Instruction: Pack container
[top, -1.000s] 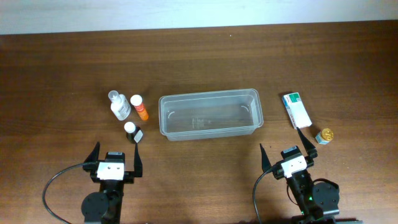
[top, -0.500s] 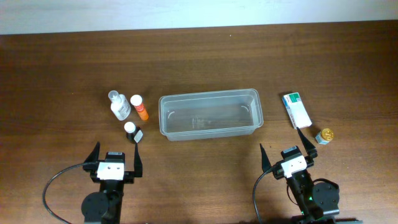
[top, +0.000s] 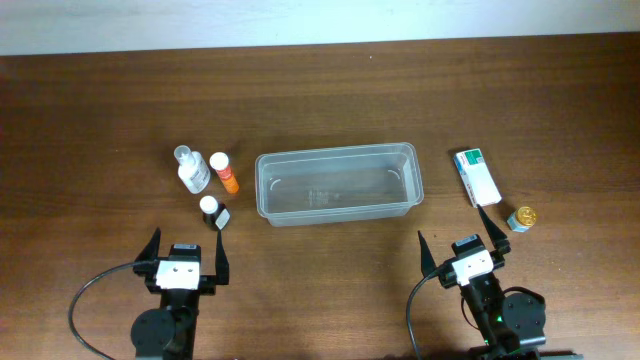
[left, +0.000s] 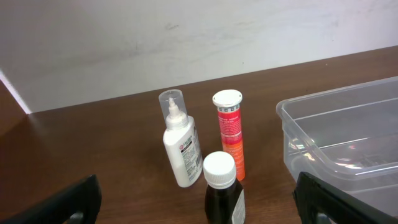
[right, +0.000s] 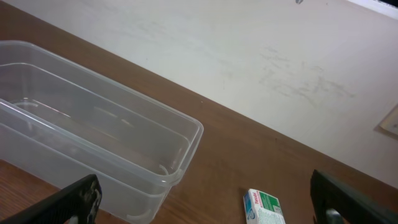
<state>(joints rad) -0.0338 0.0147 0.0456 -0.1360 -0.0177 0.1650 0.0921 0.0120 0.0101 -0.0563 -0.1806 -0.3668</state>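
Overhead, the container (top: 336, 186) lies flat and empty at the middle of the brown bench (top: 320, 90), mouth upward, its long side running across the view; nothing touches it. To the container's left stand three small things in a loose cluster, all apart from its wall: an orange tube (top: 226, 172) with a white cap is nearest it; a white dropper bottle (top: 191, 170) stands just beyond the tube; a dark bottle (top: 211, 211) with a white cap stands off the container's near-left corner, closer to the robot than the other two. To the container's right lies a white-and-green carton (top: 477, 177), flat and slightly skewed, with a clear gap to the short wall; farther right of the container, and nearer the robot, sits a small jar (top: 522, 218) with a gold lid, close to the carton's near end.

The left jaws hang on the robot's side of the container, off its near-left corner and just short of the dark bottle; they stand wide apart and hold nothing. The right jaws hang off the container's near-right corner, likewise spread wide and empty.

The left wrist view has the tube and the dropper bottle upright side by side, the dark bottle in front of them, and the container's rounded corner to their right. The right wrist view has the container's clear short end at the left, with the carton's end showing at the bottom edge, to the container's right.
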